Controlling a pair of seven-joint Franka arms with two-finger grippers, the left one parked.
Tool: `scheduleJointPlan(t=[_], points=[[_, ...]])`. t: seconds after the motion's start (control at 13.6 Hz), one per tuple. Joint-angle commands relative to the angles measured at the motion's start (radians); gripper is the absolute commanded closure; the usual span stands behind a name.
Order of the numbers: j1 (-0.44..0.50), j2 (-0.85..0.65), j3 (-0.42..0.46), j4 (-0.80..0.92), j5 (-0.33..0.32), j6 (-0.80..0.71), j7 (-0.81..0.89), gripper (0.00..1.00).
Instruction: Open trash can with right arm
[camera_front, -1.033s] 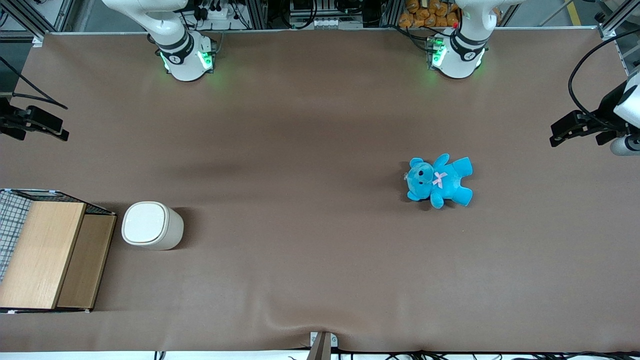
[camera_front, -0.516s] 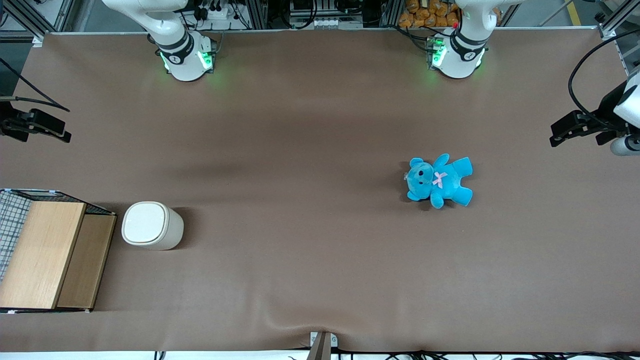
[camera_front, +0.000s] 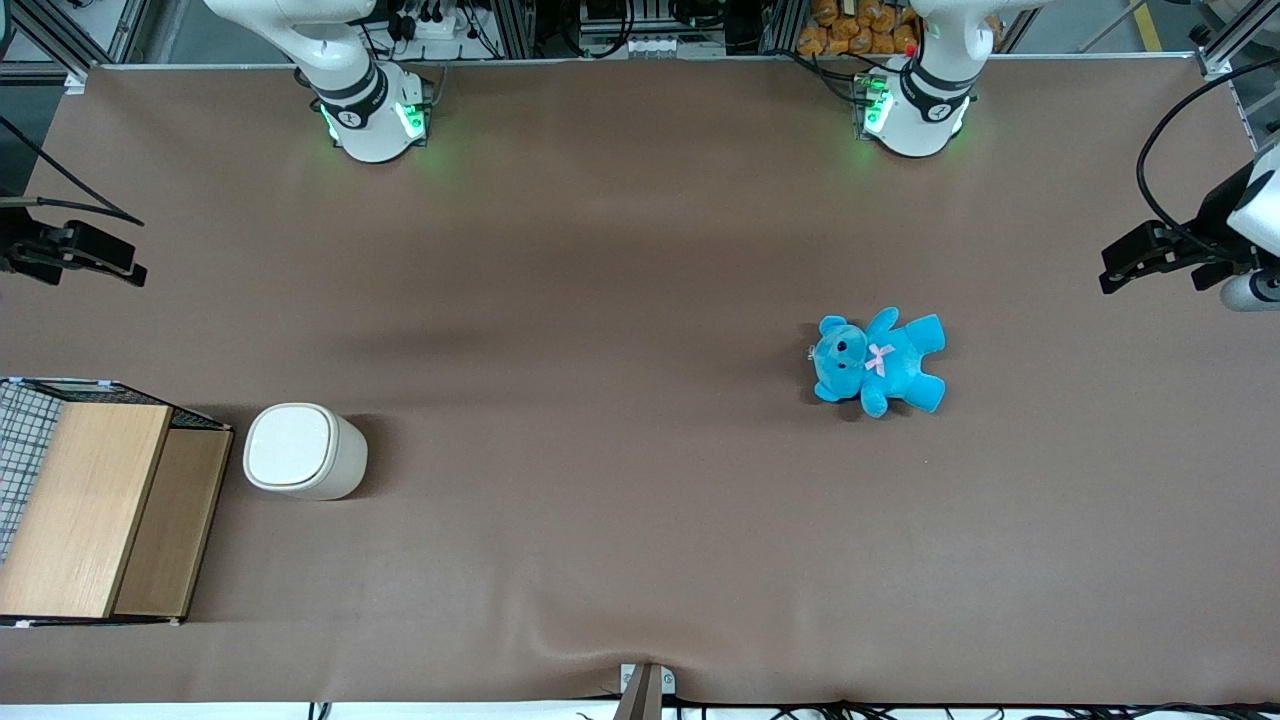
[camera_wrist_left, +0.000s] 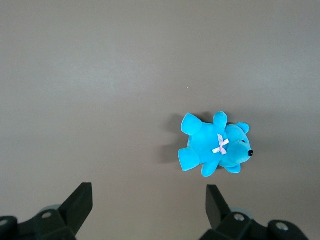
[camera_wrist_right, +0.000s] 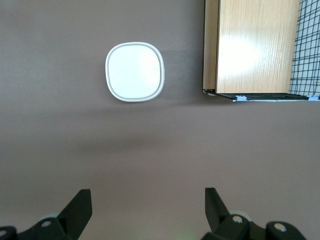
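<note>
The trash can (camera_front: 303, 452) is a small cream-white bin with its flat white lid closed. It stands on the brown table toward the working arm's end, beside the wooden-topped crate. In the right wrist view the trash can (camera_wrist_right: 135, 71) is seen from above, well ahead of my fingertips. My right gripper (camera_front: 128, 268) hangs high over the table edge, farther from the front camera than the can and apart from it. In the right wrist view the gripper (camera_wrist_right: 147, 202) is open and empty, with only bare table between its fingers.
A wire crate with a wooden top (camera_front: 90, 500) stands next to the can, and it also shows in the right wrist view (camera_wrist_right: 255, 47). A blue teddy bear (camera_front: 878, 360) lies toward the parked arm's end, and it shows in the left wrist view (camera_wrist_left: 215, 147) as well.
My right gripper has barely moved. The trash can, crate and teddy have not moved.
</note>
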Motion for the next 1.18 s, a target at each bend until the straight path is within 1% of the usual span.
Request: scheduleJointPlan(t=[0.0,0.07,0.22,0.3,0.37,0.44,0.59,0.81,0.89,1.11], points=[[-0.016,0.018,0.017,0.006,-0.015,0.004,0.007,0.05],[-0.015,0.032,0.017,0.007,-0.016,0.011,0.007,0.18],[-0.006,0.076,0.017,0.010,-0.016,0.039,0.017,0.42],[-0.004,0.098,0.017,0.009,-0.015,0.069,0.018,0.47],[-0.004,0.121,0.017,0.009,-0.015,0.100,0.018,0.58],[-0.007,0.150,0.017,0.010,-0.013,0.126,0.008,0.65],[-0.009,0.199,0.017,0.010,-0.010,0.183,0.007,0.81],[-0.009,0.291,0.018,0.016,0.004,0.252,0.010,0.93],[-0.009,0.317,0.018,0.016,0.008,0.286,0.010,1.00],[0.005,0.383,0.018,0.018,-0.005,0.335,0.005,1.00]])
